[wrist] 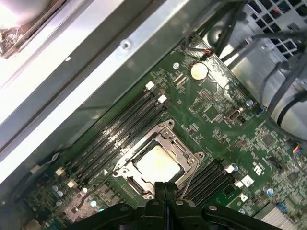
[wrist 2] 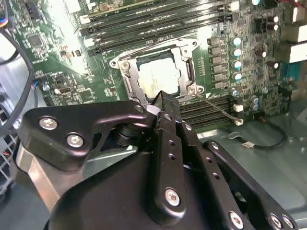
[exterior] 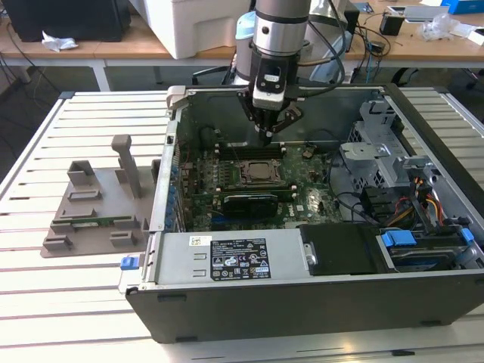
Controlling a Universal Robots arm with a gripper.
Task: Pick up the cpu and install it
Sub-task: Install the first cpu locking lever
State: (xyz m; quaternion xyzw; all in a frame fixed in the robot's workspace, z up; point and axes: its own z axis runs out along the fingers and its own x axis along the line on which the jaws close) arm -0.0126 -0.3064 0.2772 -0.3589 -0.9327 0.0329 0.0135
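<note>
At six o'clock from the gripper [exterior: 271,127] in the exterior view, the cpu [exterior: 262,172] lies in its motherboard socket [exterior: 242,180]; the gripper is clenched, empty. The retention lever [wrist 2: 216,106] looks unlatched, so a nudge could shift the cpu

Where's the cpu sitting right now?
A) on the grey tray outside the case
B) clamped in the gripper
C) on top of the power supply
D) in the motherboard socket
D: the cpu lies flat inside the socket frame on the motherboard, and the gripper over it is shut on nothing.
</note>
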